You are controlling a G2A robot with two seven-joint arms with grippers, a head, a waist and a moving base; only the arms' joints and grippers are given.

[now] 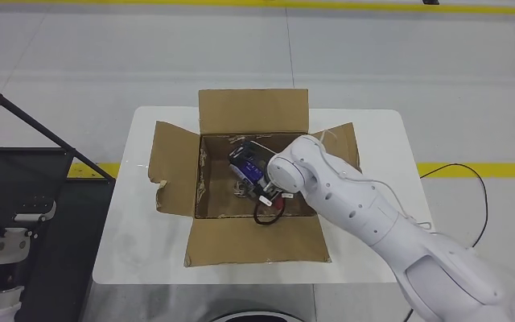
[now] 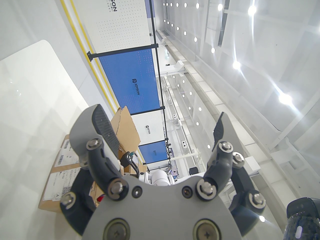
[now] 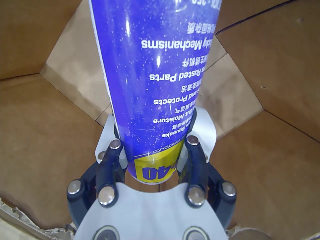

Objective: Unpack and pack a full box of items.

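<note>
Right claw point(image 3: 155, 136) clamped round the blue spray can point(image 3: 155, 51), low inside the open box point(image 1: 253, 109) at mid-worktop point(image 1: 137, 233). Left claw point(image 2: 160, 126) spread wide, holding nothing. Step judged unpacking; next move calls for the right claw to open and leave the can in the box.

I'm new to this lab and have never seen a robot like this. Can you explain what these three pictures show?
It is a two-armed robot at a white table. One picture looks down from above its arms. The other two come from cameras on its wrists. On the table stands an open brown cardboard box. The right gripper, a two-fingered clamp, is inside the box, shut on a blue and yellow spray can. The left gripper is open, holds nothing and points up toward the ceiling.
</note>
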